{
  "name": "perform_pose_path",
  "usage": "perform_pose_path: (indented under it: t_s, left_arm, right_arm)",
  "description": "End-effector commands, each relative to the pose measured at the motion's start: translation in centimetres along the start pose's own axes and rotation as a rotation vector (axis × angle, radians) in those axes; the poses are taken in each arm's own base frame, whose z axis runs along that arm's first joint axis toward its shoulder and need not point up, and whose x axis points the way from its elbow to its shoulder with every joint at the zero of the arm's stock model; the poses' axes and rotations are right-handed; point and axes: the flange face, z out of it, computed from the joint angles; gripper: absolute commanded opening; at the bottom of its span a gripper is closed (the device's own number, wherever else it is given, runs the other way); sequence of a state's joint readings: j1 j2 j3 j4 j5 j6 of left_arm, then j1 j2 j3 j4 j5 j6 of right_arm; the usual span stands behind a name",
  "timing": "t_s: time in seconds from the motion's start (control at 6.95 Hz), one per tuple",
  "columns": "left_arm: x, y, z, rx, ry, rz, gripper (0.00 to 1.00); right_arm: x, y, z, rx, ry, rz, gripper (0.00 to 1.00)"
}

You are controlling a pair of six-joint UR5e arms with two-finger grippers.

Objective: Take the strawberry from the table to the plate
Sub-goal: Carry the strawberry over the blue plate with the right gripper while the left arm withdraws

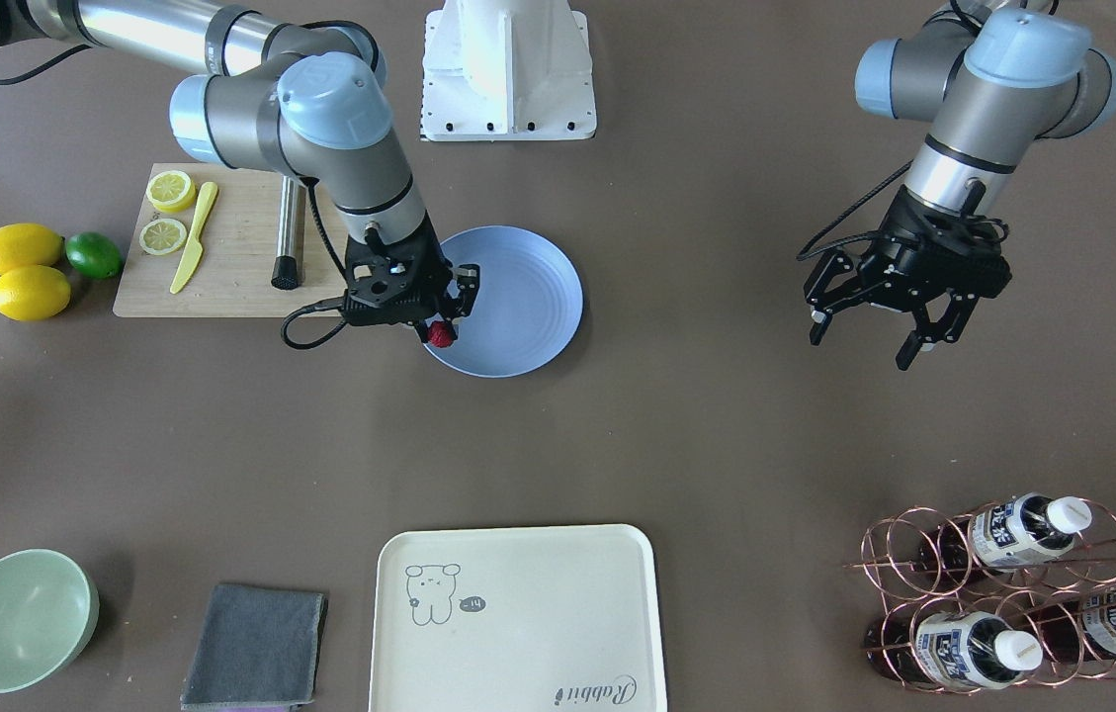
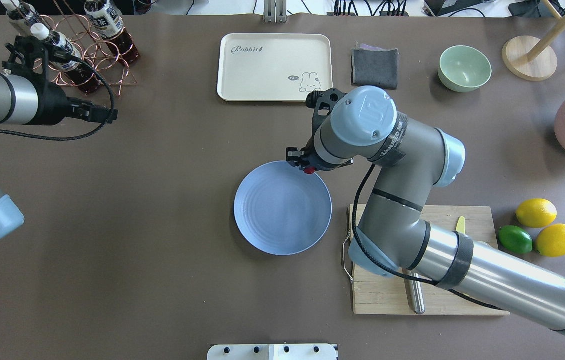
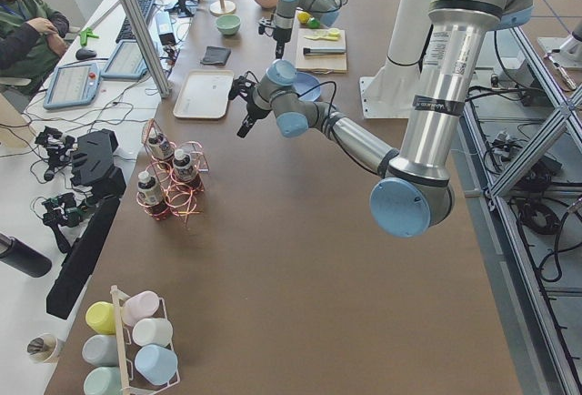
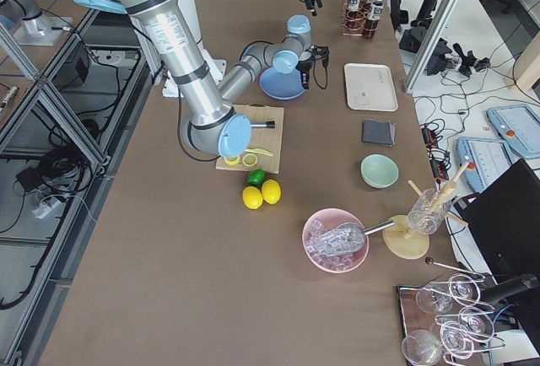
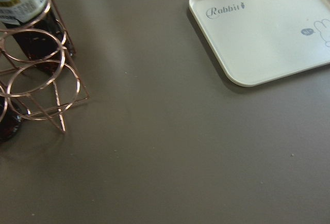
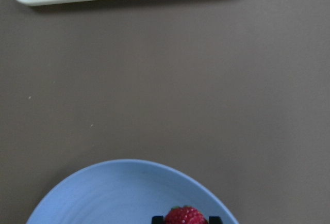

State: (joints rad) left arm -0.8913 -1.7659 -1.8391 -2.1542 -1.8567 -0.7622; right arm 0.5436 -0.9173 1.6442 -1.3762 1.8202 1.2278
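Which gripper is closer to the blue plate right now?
Right. The right gripper, jaws shut on the strawberry, sits over the rim of the plate; the left gripper hangs open far off, toward the bottle rack.

The strawberry (image 1: 439, 335) sits between the right gripper's (image 1: 439, 330) fingertips, just inside the plate's (image 1: 538, 287) rim. The tray (image 1: 518, 613) lies ahead, the cutting board (image 1: 241, 282) behind.

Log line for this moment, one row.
right gripper shut on strawberry | strawberry over plate edge | left gripper open, apart from plate | release not yet done
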Motion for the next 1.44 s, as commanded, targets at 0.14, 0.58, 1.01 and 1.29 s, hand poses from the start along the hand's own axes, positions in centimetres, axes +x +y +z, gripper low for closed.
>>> perform_pose_path:
  t_s: [0.14,0.58,1.01,1.29]
  left_arm:
    - [-9.7,0.3,-1.7,-0.143,0.023,-0.042,0.98]
    - [-13.3,2.3,-2.1,-0.214,-0.043,-0.022,0.98]
    - [-13.3,2.1,-2.6,-0.21,-0.033,-0.025,0.98]
    - [-13.8,1.8,-3.2,-0.217,-0.014,-0.042,0.98]
  right_arm:
    - [-4.3,6.1,1.9,-0.015,0.0,-0.054,0.0]
    - [-4.2,7.3,4.0,-0.008,0.036,-0.069,0.0]
    - [-3.8,7.4,4.9,-0.01,0.049,-0.065,0.4]
    - [-4.0,7.5,5.0,-0.01,0.048,-0.054,1.0]
